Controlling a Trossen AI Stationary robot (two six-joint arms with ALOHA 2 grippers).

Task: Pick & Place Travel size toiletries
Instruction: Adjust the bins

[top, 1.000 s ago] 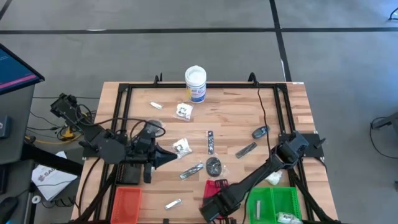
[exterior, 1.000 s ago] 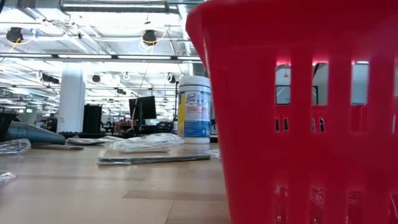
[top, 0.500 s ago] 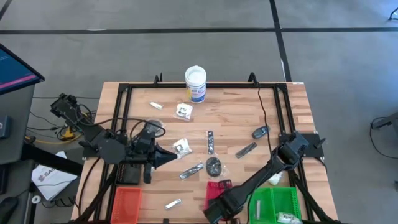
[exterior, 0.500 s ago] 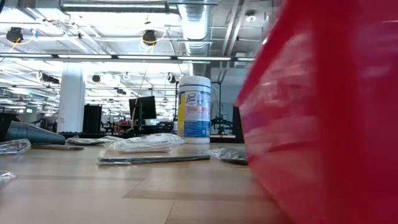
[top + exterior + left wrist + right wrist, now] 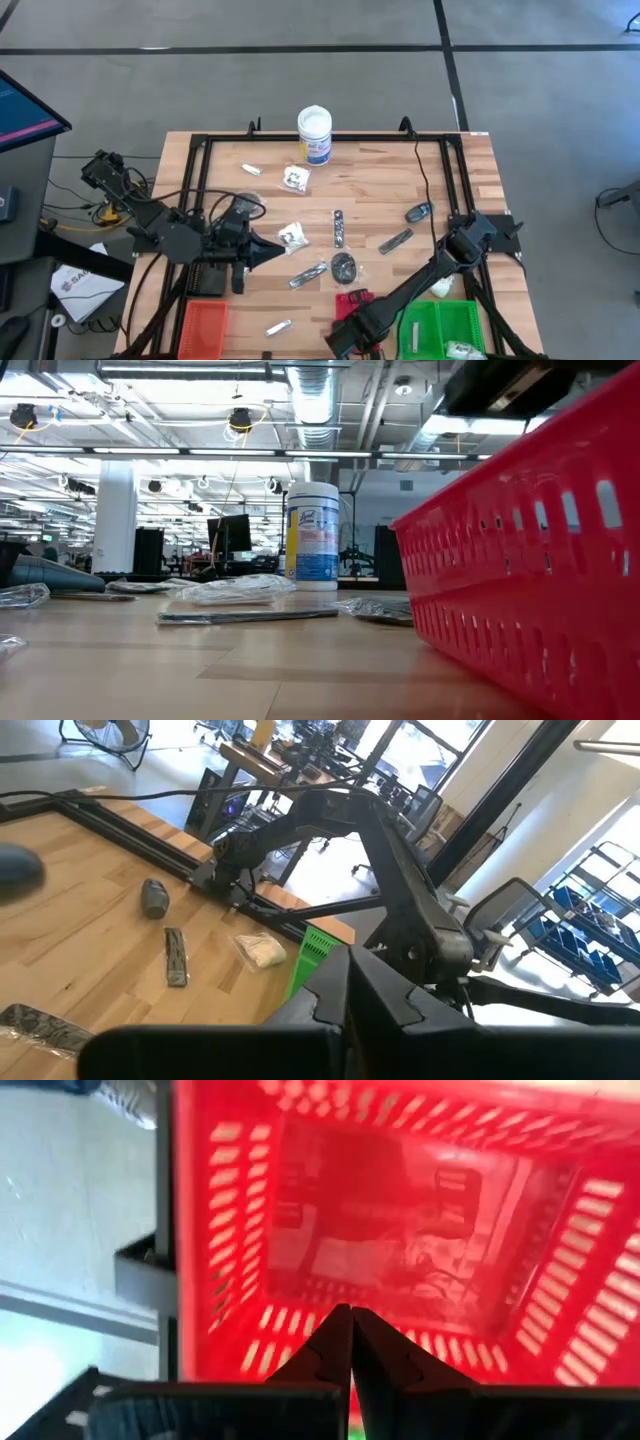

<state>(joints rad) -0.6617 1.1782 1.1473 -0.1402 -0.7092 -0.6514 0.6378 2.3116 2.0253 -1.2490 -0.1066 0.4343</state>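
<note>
Toiletries [image 5: 343, 265] mostly lie scattered across my desk [image 5: 370, 195], so sorting has barely begun. My right fingers [image 5: 345, 335], pinched together, hover over the red tray [image 5: 350, 300]; left fingers [image 5: 275, 249] closed, empty.

a white tub with a blue label [image 5: 314, 134] stands at the far edge of the wooden table [image 5: 370, 190]. a red basket [image 5: 349, 304] sits near the front, tilted (in the low view). an orange basket [image 5: 203, 328] and a green basket [image 5: 455, 326] sit at the front corners.

Scattered toiletries [image 5: 343, 266] crowd mid-table; the red tray [image 5: 349, 303] blocks the near edge.
</note>
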